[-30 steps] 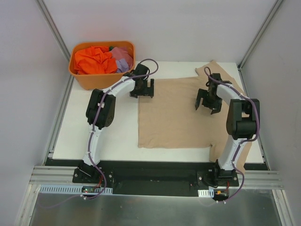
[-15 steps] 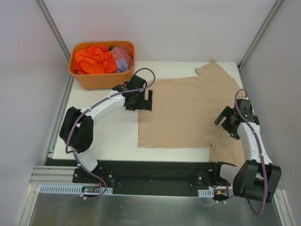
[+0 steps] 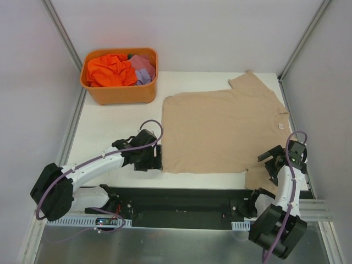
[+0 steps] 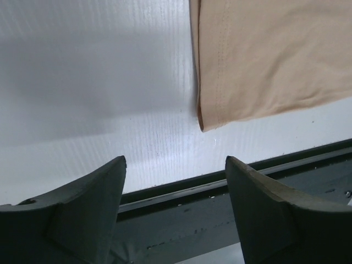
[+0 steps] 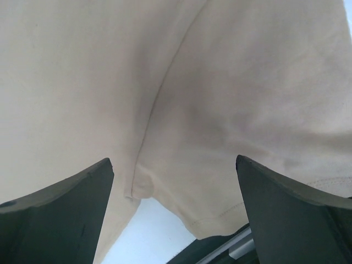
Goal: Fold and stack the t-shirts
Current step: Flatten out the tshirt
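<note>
A beige t-shirt (image 3: 220, 129) lies spread flat on the white table, one sleeve at the far right, the other hanging over the near edge. My left gripper (image 3: 155, 163) is open and empty just left of the shirt's near-left hem corner (image 4: 212, 118). My right gripper (image 3: 273, 168) is open and empty above the near sleeve and its underarm seam (image 5: 144, 181). Orange (image 3: 110, 70) and lilac (image 3: 144, 69) t-shirts lie crumpled in the tub.
An orange plastic tub (image 3: 118, 94) stands at the far left corner. The table's near edge and a black rail (image 4: 231, 190) lie right below my left gripper. Grey walls and metal posts close in both sides.
Both arms have pulled back from the shirt's far side to the near edge. The left gripper moved to the near-left hem corner, the right to the near sleeve. The shirt now lies uncovered.
</note>
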Controlling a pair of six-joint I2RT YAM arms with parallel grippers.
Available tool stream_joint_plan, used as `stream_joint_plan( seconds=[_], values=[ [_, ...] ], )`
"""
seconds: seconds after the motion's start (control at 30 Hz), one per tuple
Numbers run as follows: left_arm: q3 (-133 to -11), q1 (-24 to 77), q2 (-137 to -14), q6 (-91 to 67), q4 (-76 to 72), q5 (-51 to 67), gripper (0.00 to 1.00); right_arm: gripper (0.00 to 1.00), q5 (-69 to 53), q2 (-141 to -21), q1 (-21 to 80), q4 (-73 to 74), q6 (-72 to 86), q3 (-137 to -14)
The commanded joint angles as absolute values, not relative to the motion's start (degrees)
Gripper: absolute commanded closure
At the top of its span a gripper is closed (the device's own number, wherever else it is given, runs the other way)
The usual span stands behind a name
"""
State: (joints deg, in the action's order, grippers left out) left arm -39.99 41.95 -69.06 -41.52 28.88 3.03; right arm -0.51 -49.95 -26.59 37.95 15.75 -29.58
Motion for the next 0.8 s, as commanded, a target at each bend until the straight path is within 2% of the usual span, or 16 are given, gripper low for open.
stream_joint_plan(
  seconds=[0.0,0.13,0.2,0.3,0.4,0.57,0.67,0.7,0.77],
  values=[
    [-36.92,42.63,-67.59,-45.79,23.22,7.54,0.36,0.04,-5.62,-45.8,-32.77,38.49,17.75,-27.69],
    [-35.86,42.8,-69.52,-45.79,18.12,10.72,0.43,0.04,-5.1,-43.51,-37.43,39.98,15.83,-26.63],
    [-36.21,42.8,-71.36,-45.53,16.71,11.69,0.44,0.04,-5.62,-43.24,-38.14,40.34,16.34,-26.28],
    [-36.91,43.15,-74.43,-45.18,15.12,12.13,0.5,0.04,-8.34,-42.81,-38.41,40.43,18.45,-25.41],
    [-37.27,43.68,-76.99,-45.09,13.19,13.18,0.55,0.04,-5.02,-41.75,-38.41,40.69,19.24,-24.09],
    [-38.49,43.95,-81.29,-44.56,11.34,13.54,0.72,0.04,-1.94,-38.85,-38.67,41.04,20.04,-24.87],
    [-39.28,43.95,-83.14,-44.47,11.34,10.82,0.87,0.04,-0.53,-38.58,-38.76,42.8,19.34,-26.01],
    [-39.55,43.95,-83.49,-44.47,11.34,9.85,0.97,0.04,-0.88,-38.67,-38.76,42.8,19.51,-26.1],
    [-40.08,44.03,-83.85,-44.12,11.34,8.62,1.0,0.04,-1.41,-39.46,-38.76,43.5,19.69,-26.71]
  ],
)
